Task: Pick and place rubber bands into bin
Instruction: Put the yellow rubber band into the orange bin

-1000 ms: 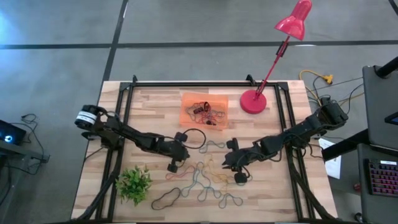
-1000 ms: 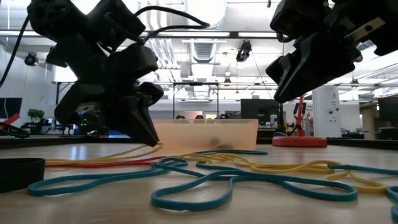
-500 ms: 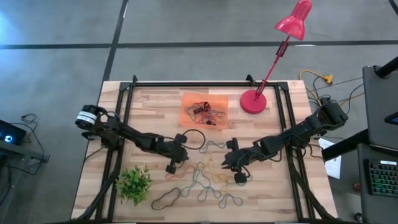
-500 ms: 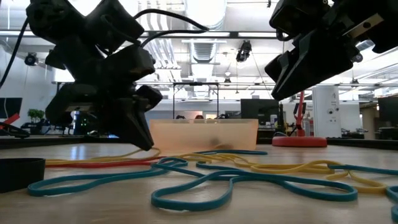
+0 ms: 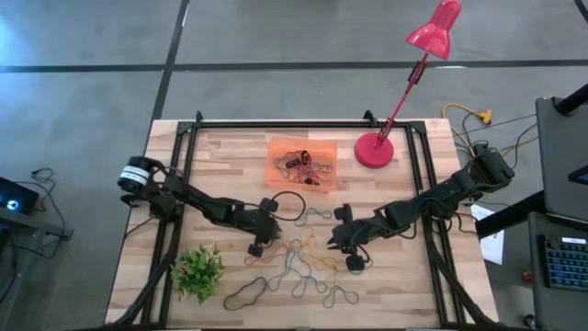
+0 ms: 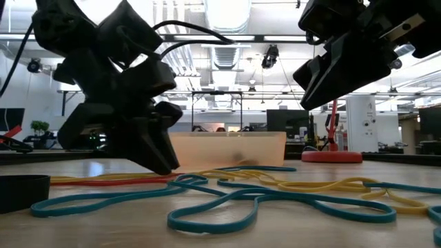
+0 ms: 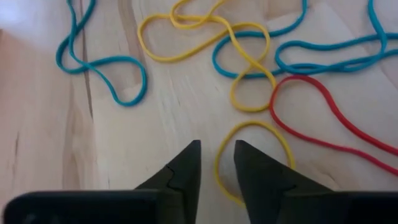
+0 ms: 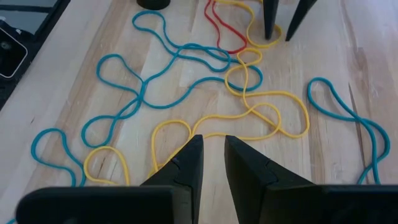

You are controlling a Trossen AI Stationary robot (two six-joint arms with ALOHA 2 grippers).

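High view: the bin (image 5: 302,163) sits upper centre of the table, already holding a tangle of rubber bands. The loose rubber bands (image 5: 303,267) lie in a pile at lower centre, between the 2 arms. The left gripper (image 5: 256,243) is low at the pile's left edge and looks the nearer to a band; the right gripper (image 5: 344,241) is at the pile's right edge. A small green plant (image 5: 198,270) stands lower left and a red lamp base (image 5: 374,150) just right of the bin, both clear of the path to it.

Low view: the left gripper reaches down to the tabletop at centre left, while the right gripper hangs above it at upper right.

Left wrist view: the fingers (image 7: 186,165) stand slightly parted, holding nothing. A yellow band (image 7: 256,149) lies right at the tips, its loop running away toward the upper right, a red band (image 7: 323,118) beside it.

Right wrist view: its fingers (image 8: 186,163) are also narrowly parted and empty, above yellow and blue loops.
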